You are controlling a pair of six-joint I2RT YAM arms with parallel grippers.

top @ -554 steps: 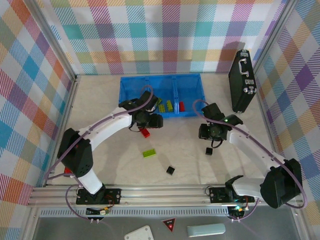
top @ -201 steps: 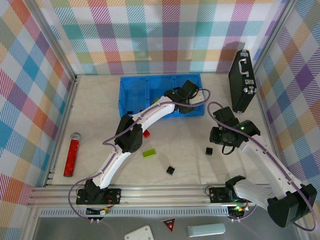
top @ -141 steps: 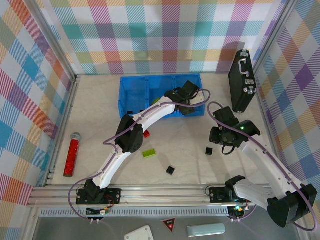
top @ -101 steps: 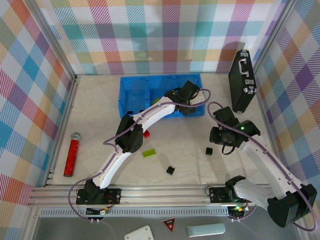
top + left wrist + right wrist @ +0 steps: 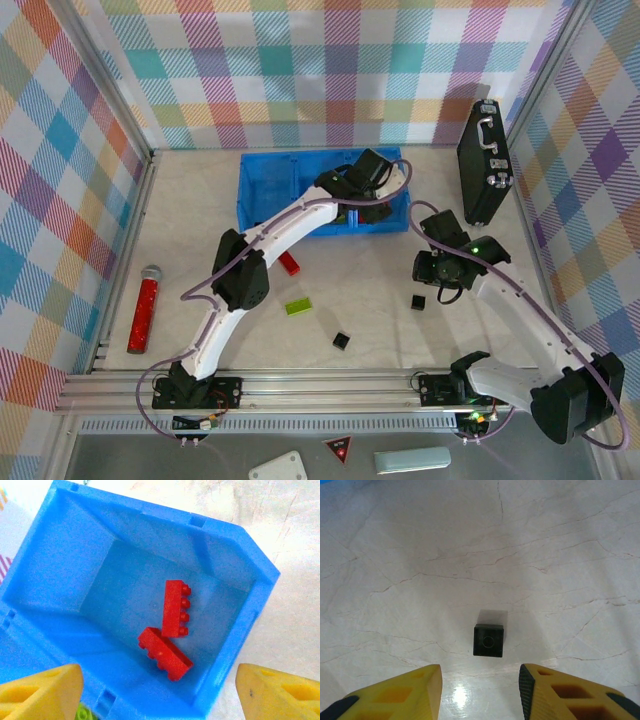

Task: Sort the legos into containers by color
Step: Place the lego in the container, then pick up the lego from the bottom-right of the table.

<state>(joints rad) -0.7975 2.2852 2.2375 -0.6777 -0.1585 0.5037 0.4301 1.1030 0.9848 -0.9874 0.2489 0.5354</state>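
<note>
From above, we see the left gripper (image 5: 365,188) over the blue tray (image 5: 262,178) and the right gripper (image 5: 428,268) near a black brick (image 5: 418,301). At the left wrist, the jaws stand wide and empty, with two touching red bricks (image 5: 175,609) below them. At the right wrist, the jaws are narrower and empty, with the black brick (image 5: 488,640) just ahead.

The bright blue tray (image 5: 262,185) lies toward the far side of the table (image 5: 200,230), its three low-walled compartments side by side. The end compartment (image 5: 120,575) holds two red oblong bricks: one (image 5: 175,608) with its studs facing sideways, the other (image 5: 165,652) aslant just beside it (touching at a corner, or nearly so). A lime-green sliver (image 5: 85,713) shows in the neighbouring compartment. On the bare table in front of the tray lie a loose red brick (image 5: 289,263), a lime-green oblong brick (image 5: 298,307) and two tiny black bricks well apart, one nearer (image 5: 341,341), one to the right (image 5: 418,301), lying flat.
</note>
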